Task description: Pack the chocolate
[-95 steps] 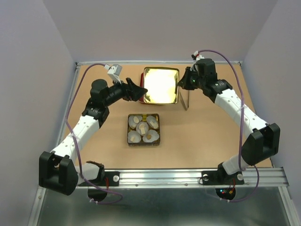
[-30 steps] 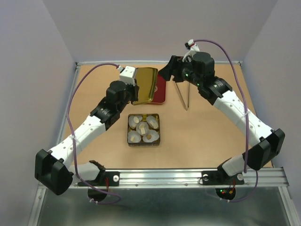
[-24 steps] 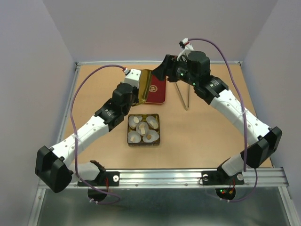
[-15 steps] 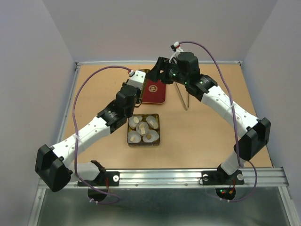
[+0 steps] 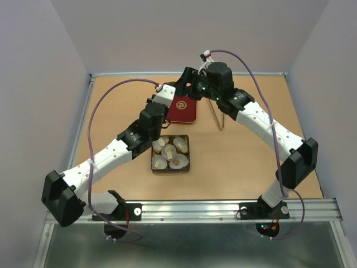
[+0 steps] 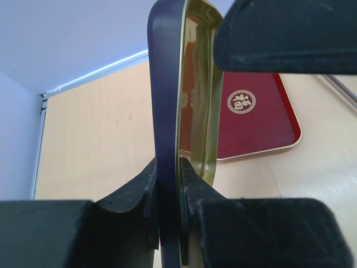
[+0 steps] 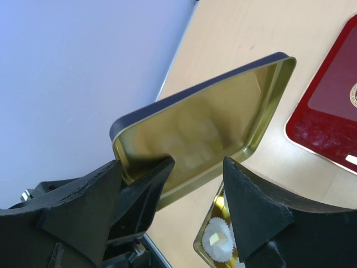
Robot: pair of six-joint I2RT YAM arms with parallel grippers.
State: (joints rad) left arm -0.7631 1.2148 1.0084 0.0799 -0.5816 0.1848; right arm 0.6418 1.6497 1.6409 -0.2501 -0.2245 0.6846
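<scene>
Left wrist: left gripper [image 6: 167, 187] clamps the rim of the gold lid [image 6: 166, 84], seen edge-on.
Right wrist: right gripper [image 7: 172, 163] gapes beside it (gold inside shows).
Box [image 5: 152, 153]: chocolate [image 5: 168, 149] in paper cups [image 7: 207, 228].

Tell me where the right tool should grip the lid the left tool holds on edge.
Probably the free rim opposite the left tool, one finger on the gold inside, one on the dark outside. The lid stands on edge, a thin lipped sheet, so the open right tool should come edge-on from the far side.
</scene>
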